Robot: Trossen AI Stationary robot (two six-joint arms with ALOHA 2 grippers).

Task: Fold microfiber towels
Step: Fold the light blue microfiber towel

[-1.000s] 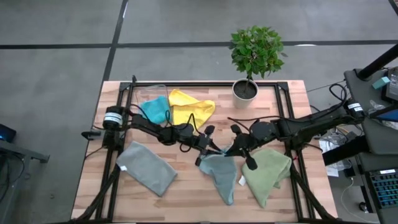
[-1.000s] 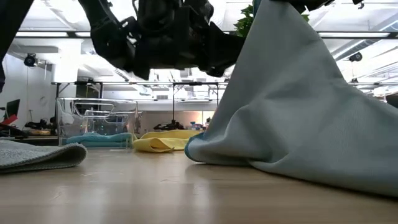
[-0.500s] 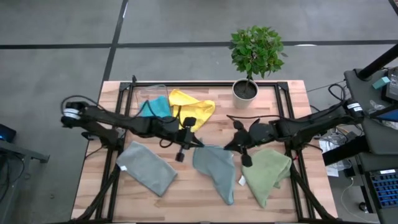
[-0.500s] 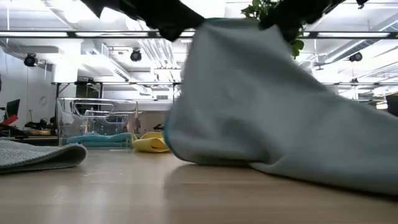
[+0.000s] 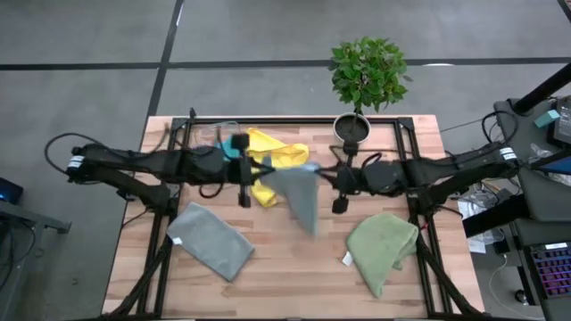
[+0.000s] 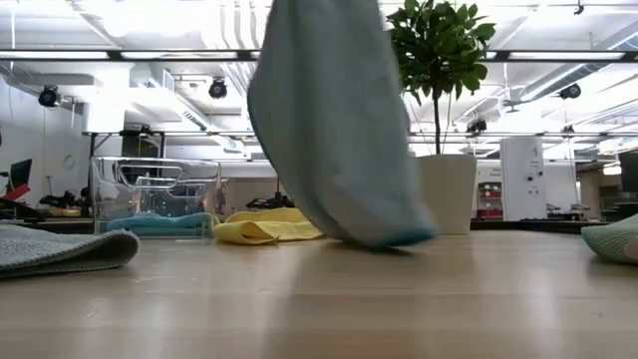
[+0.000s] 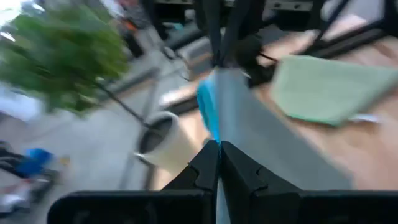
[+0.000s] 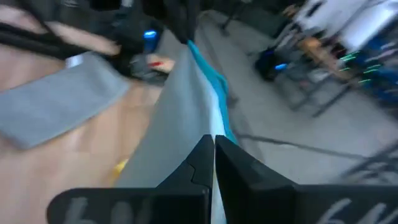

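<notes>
1. Light blue towel (image 5: pixel 302 192) now lifted off the table (image 5: pixel 285 267), hanging between both arms over the table's middle; half a second ago its lower part still lay near the front edge.
2. In the low view, only its bottom edge (image 6: pixel 384 237) near the wood; earlier draped wide across the surface.
3. Left gripper (image 5: pixel 243 171) pulled back toward the rear left, fingers (image 7: pixel 208 165) pressed together on one top corner of the cloth.
4. Right gripper (image 5: pixel 342 178) moved rearward too, fingers (image 8: pixel 205 158) pinching the opposite top corner.
5. Yellow towel (image 5: pixel 272 152) partly behind the hanging cloth, in the same spot as before.
6. Teal towel (image 6: pixel 159 224) inside the clear bin (image 6: pixel 150 184), unmoved.
7. Grey towel (image 5: pixel 211 241) front left and olive green towel (image 5: pixel 382 250) front right, both flat, unchanged.
8. Potted plant (image 5: pixel 366 76) at the rear edge, same place.
</notes>
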